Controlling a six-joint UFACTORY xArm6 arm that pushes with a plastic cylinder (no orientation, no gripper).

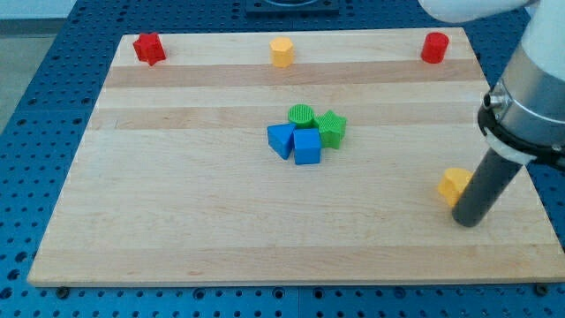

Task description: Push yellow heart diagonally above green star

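The yellow heart [454, 185] lies near the board's right edge, low in the view. My tip [468, 221] rests on the board just below and right of it, touching or nearly touching it. The green star [332, 129] sits at the board's middle, at the right end of a tight cluster. It is far to the left of the heart and somewhat above it.
The cluster also holds a green cylinder [301, 116], a blue block [281, 140] and a blue cube [307, 147]. Along the top edge stand a red star [148, 48], a yellow hexagon [281, 52] and a red cylinder [433, 47]. The wooden board [177, 203] lies on a blue perforated table.
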